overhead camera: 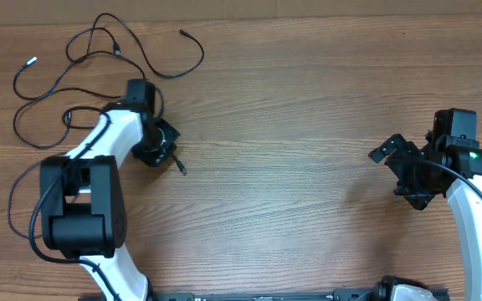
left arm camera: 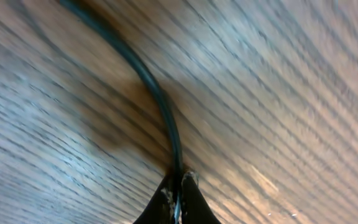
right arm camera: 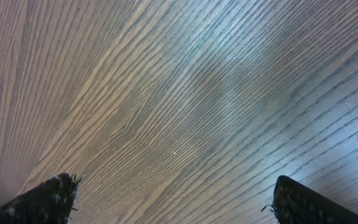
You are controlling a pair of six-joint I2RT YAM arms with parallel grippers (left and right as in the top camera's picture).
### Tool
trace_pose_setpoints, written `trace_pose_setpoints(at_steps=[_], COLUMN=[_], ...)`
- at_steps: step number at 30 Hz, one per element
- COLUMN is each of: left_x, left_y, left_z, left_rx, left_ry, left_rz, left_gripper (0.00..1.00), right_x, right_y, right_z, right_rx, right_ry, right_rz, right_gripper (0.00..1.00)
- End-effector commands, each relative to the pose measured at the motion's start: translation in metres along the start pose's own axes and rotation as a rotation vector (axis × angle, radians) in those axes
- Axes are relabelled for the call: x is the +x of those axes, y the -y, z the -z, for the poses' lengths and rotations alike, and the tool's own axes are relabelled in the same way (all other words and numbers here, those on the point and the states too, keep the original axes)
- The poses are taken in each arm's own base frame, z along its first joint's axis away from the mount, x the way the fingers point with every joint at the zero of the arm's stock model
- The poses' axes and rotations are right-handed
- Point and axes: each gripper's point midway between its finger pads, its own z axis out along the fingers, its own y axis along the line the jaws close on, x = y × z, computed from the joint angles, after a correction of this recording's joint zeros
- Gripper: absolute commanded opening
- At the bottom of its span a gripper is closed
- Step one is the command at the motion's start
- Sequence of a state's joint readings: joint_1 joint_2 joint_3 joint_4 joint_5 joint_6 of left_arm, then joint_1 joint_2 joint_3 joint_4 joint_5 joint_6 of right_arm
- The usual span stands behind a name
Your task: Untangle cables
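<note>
The cables (overhead camera: 99, 50) lie loosely looped together on the wooden table at the far left. One tip is silvery-white (overhead camera: 32, 60); another plug (overhead camera: 182, 32) points right. My left gripper (overhead camera: 154, 150) is down at the table just below the loops, shut on a thin black cable (left arm camera: 160, 99) that curves away from its tips (left arm camera: 178, 182). A short cable end with a plug (overhead camera: 181, 170) pokes out to the right of that gripper. My right gripper (overhead camera: 408, 174) hangs open over bare wood at the right, with its fingers (right arm camera: 55, 194) far apart and nothing between them.
The brown wooden table (overhead camera: 291, 109) fills all views. The left arm's white links and black base (overhead camera: 82, 209) stand at the front left, with their thicker black wire looping beside them. The right arm (overhead camera: 475, 209) rises from the front right.
</note>
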State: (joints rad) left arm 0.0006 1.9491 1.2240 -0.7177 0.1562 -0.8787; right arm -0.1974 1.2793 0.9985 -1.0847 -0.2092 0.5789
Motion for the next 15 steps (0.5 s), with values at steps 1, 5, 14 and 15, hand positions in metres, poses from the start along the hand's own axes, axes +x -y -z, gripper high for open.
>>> trace_pose_setpoints(at_steps=[1,5,14,15], left_x=[-0.002,-0.016,-0.039,-0.041], left_y=[-0.024,-0.035,-0.045,-0.044], left_z=[-0.019,-0.015,0.009,0.012], left_rx=[-0.043,-0.047,-0.066,-0.072], left_ry=[-0.065,-0.051,-0.025,-0.020], left_rz=[0.112,0.152,0.146,0.130], left_gripper=[0.04,0.04,0.04,0.04], right_x=[-0.007,-0.007,-0.007,-0.007], right_y=[-0.005,-0.005,-0.005,-0.005], right_z=[0.007,0.007,0.007,0.007], right_rx=[-0.014,-0.014,-0.014,-0.014], right_ry=[0.032,0.032,0.032,0.032], right_rz=[0.009,0.009,0.009,0.009], right_gripper=[1.00,1.00,1.00,1.00])
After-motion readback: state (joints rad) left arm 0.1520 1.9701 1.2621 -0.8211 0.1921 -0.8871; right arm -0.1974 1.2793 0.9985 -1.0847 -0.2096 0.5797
